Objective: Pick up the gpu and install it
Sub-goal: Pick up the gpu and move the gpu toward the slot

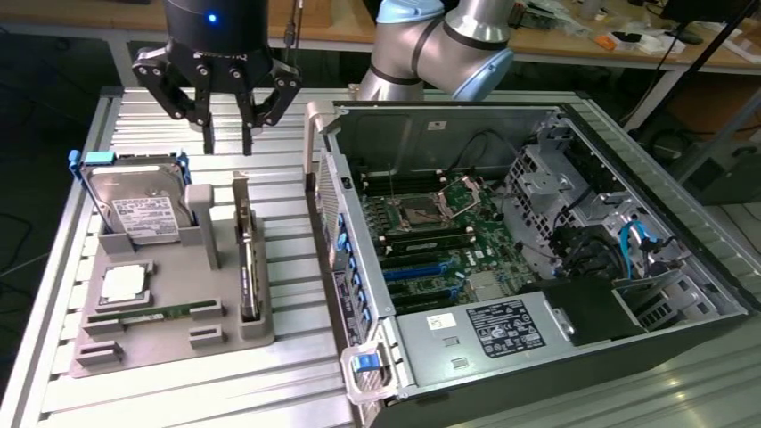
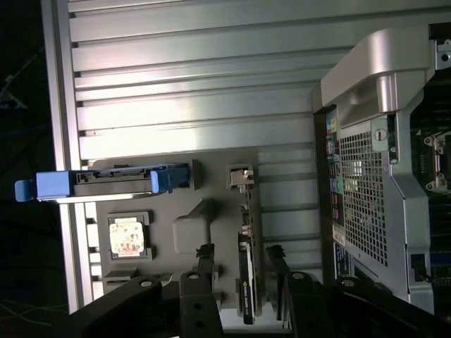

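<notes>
Gripper (image 1: 228, 143) hovers high over the ribbed table (image 1: 285, 374). Fingers are spread apart with nothing between them. It carries nothing.

- Well below the hand, toward the exterior view's left: hard drive (image 1: 145, 214) upright in its blue caddy on the grey holder (image 1: 167, 343). Further from the hand lie a processor chip (image 1: 124, 283) and the memory stick (image 1: 149, 315). Probably outside the fingers' path; a drift that way would knock the caddy.
- Below the hand, just left of centre: grey upright post (image 1: 200, 223), close beside the card. Main hazard, as I judge it. The finger on that side has little room and could strike the post if the descent is slightly off.
- Directly under the hand: the gpu (image 1: 246, 267), on edge in its holder slot, untouched. In the wrist view it lines up between the two fingers. Risks:
  - A thin upper edge leaves little margin, so a fingertip may land on top of the card rather than beside it.
  - An off-centre grip could let it pivot.
  - A skewed lift could bind it in the slot and drag the holder along.
- Below and to the exterior view's right: open computer case (image 1: 476, 111), its near wall just beside the holder. The finger on that side may clip it. Inside, the blue slots (image 1: 411, 267) sit among cables, so there is snag risk for the bracket.
</notes>
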`<state>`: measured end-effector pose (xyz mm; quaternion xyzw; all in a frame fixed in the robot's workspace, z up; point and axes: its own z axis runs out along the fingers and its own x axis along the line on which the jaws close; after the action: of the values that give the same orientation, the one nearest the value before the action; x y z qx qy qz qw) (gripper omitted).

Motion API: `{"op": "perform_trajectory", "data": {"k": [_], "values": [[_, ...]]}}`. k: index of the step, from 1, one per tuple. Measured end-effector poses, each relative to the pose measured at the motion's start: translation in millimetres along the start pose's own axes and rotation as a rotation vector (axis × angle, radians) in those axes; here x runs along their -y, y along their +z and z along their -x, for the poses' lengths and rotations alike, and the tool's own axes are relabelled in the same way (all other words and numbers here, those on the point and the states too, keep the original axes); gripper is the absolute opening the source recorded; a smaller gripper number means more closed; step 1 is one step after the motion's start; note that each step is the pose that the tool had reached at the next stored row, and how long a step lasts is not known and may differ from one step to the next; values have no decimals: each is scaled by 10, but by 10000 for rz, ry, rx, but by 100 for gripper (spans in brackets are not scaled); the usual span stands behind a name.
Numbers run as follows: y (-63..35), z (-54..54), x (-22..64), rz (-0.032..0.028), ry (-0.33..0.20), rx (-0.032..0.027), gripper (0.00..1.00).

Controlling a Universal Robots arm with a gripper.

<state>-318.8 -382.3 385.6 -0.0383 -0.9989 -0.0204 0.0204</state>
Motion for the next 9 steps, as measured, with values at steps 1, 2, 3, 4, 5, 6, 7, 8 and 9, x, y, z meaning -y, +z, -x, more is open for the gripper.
{"op": "perform_trajectory", "data": {"k": [1,2,3,4,5,6,7,8,9], "values": [[2,0,0,0,0,-1,42],[5,0,0,0,0,0,42],[8,0,0,0,0,1,42],[11,0,0,1,0,0,42],[15,0,1,0,0,0,42],[21,1,1,0,0,1,42],[27,1,1,1,0,0,42],[38,1,2,1,0,1,42],[51,2,2,0,0,0,42]]}}
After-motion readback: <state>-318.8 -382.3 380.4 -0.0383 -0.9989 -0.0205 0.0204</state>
